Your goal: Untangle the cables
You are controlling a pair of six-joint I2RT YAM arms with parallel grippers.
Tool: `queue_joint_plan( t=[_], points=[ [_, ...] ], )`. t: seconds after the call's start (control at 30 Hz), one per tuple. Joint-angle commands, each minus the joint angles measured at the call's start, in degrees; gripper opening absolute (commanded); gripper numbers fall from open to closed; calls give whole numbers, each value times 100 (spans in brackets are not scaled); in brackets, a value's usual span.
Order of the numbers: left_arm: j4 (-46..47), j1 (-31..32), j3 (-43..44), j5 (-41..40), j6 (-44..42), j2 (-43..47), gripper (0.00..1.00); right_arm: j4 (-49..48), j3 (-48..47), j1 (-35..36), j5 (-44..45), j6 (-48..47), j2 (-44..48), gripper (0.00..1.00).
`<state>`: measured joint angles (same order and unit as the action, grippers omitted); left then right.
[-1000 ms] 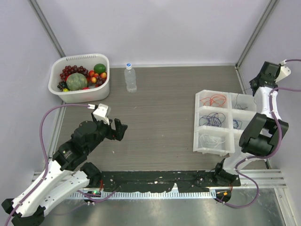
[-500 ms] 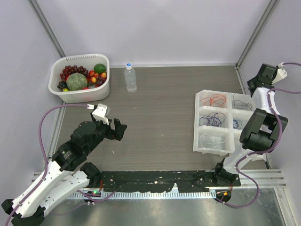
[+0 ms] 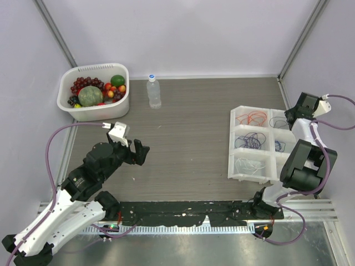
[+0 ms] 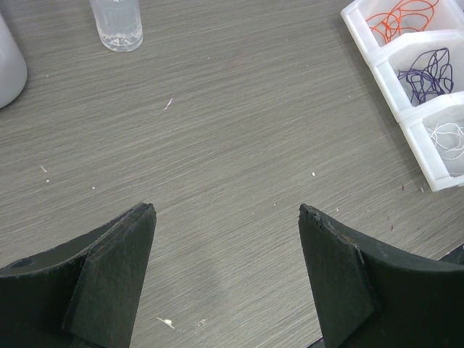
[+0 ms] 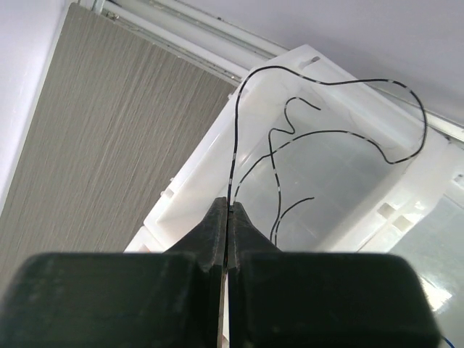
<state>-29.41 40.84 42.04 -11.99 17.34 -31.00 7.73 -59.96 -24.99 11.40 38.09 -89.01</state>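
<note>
A white compartment tray (image 3: 232, 145) at the right holds sorted cables: orange (image 3: 250, 117), purple (image 3: 248, 141), white (image 3: 248, 164) and blue (image 3: 279, 146). The left wrist view shows the orange (image 4: 401, 15), purple (image 4: 428, 71) and white (image 4: 449, 138) ones too. My right gripper (image 5: 228, 205) is shut on a thin black cable (image 5: 319, 84), held over the tray's far right compartment (image 5: 341, 181). In the top view this gripper (image 3: 292, 113) sits at the tray's far right corner. My left gripper (image 4: 226, 210) is open and empty, well above the bare table, left of the middle (image 3: 140, 151).
A white basket (image 3: 70, 108) of fruit stands at the far left. A clear water bottle (image 3: 153, 91) stands beside it, also in the left wrist view (image 4: 117, 23). Walls close in on both sides. The wood-grain table (image 3: 188, 127) lies between the arms.
My right gripper has come down and toward the tray with the black cable, from high at the far right to just over the far right compartment. The left arm has not moved.
</note>
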Motion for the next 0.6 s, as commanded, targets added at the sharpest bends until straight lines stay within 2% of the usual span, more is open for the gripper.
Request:
queue_joint_plan(
  t=[0.0, 0.07, 0.23, 0.33, 0.57],
  points=[
    [243, -32, 67, -23, -73, 24, 84, -17, 63, -32, 608, 182, 383, 1],
    [251, -32, 59, -23, -65, 33, 84, -341, 282, -32, 565, 138, 594, 1],
    [269, -32, 59, 65, -64, -11, 84, 17, 196, -32, 820, 173, 824, 1],
    [269, -32, 67, 65, -64, -2, 84, 553, 73, -32, 1117, 357, 745, 1],
    [251, -32, 59, 56, -64, -2, 84, 818, -129, -32, 1488, 516, 157, 1]
  ],
)
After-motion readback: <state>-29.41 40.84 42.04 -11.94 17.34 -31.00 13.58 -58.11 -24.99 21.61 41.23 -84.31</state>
